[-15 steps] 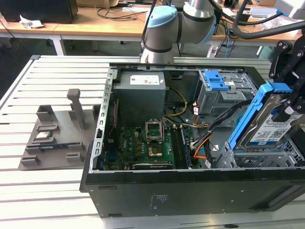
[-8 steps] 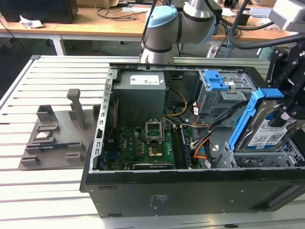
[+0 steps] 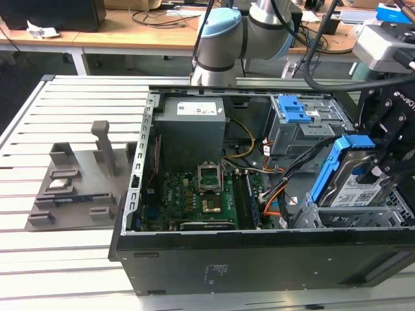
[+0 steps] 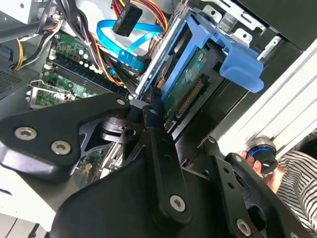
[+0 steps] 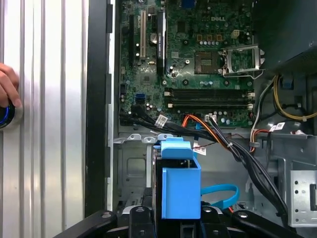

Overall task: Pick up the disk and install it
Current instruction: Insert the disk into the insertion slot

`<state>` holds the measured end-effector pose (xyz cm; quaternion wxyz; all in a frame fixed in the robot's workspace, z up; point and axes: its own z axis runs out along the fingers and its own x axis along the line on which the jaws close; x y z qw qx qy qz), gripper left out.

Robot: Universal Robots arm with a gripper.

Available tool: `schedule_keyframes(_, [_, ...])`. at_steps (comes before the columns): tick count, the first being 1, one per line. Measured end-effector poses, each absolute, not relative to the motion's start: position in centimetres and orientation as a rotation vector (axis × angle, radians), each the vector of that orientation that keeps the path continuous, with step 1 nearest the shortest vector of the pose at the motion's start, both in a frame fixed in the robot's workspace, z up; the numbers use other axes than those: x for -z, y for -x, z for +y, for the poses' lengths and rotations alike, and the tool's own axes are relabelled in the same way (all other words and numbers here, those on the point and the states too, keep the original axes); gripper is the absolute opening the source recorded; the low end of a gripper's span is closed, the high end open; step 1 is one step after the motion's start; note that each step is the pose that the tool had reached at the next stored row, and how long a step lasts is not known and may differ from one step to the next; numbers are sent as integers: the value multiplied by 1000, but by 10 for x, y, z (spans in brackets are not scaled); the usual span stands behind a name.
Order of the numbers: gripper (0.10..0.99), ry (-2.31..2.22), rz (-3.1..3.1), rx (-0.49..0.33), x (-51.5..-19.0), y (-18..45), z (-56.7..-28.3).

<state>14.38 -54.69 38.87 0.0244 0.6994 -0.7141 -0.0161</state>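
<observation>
Blue bracket marks the disk: it sits tilted at the exterior view's right end of the open computer case, label facing up and toward the camera, its long axis sloping down into the drive bay. Upper end is raised, lower end already among the grey bay walls. Not seated flat, by the look of it.

Pincer is pinching the disk, black fingers pressed on either side of the blue frame. In the first wrist view the disk's blue end stands straight out from between the two finger bases, so disk and pincer share one line. The motherboard lies beyond it.

Second wrist view: disk seen from its underside, green circuit board and connector strip showing. Its blue handle tab points toward the case wall.

Key relation: the bay lies directly below and ahead of the disk's lower end, along its long axis.

Hard to make out:
- lower edge of the disk, hidden by the bay walls and the case rim in the exterior view
- fingertip contact itself, covered by the pincer's black links
- orange and black cables run close beside the bay; touching or not, cannot tell

A person's hand rests on a blue-ringed button on the desk, well apart from the case opening.
</observation>
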Motion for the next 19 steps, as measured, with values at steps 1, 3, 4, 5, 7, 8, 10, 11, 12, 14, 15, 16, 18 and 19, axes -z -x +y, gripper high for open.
schedule_keyframes(1, [361, -2164, -2209, 50, -385, -144, -547])
schedule_keyframes(3, [361, -2164, -2209, 50, -381, -144, -547])
schedule_keyframes(4, [361, -2164, -2209, 50, -378, -144, -547])
schedule_keyframes(5, [361, -2164, -2209, 50, -377, -144, -547])
schedule_keyframes(7, [361, -2164, -2209, 50, -376, -144, -547])
schedule_keyframes(8, [361, -2163, -2209, 49, -376, -144, -547])
schedule_keyframes(10, [361, -2164, -2209, 50, -376, -144, -547])
schedule_keyframes(11, [361, -2164, -2209, 50, -376, -144, -547])
schedule_keyframes(12, [361, -2164, -2209, 50, -376, -144, -547])
schedule_keyframes(14, [373, -2164, -2209, 50, -376, -144, -547])
schedule_keyframes(15, [439, -2164, -2209, 50, -376, -144, -547])
schedule_keyframes(16, [439, -2164, -2209, 50, -376, -144, -547])
schedule_keyframes(18, [439, -2164, -2209, 50, -376, -144, -547])
schedule_keyframes(19, [420, -2164, -2209, 50, -376, -144, -547])
